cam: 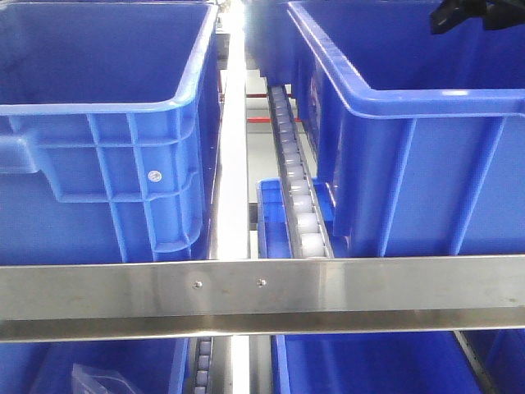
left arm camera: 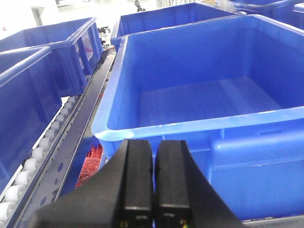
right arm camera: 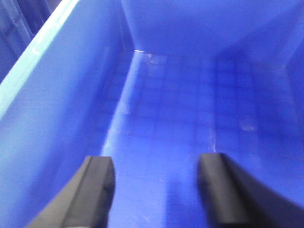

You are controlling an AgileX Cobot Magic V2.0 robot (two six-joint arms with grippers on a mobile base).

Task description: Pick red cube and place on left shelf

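My left gripper [left arm camera: 153,175] is shut with nothing between its fingers and hangs just before the near rim of a large blue bin [left arm camera: 156,128]. Left of the fingers and lower down, a red rough-surfaced thing [left arm camera: 91,161] shows under that bin's corner. Too little of it shows to tell whether it is the red cube. My right gripper [right arm camera: 154,190] stands open inside a blue bin, above its bare gridded floor [right arm camera: 190,109], holding nothing. In the front view a black arm part [cam: 480,12] hangs over the right bin [cam: 426,139].
Two blue bins stand side by side on the rack: the left bin [cam: 107,139] and the right one. A roller track [cam: 297,180] and a steel divider [cam: 233,148] run between them. A steel crossbar [cam: 262,295] spans the front, with more blue bins [cam: 369,365] below.
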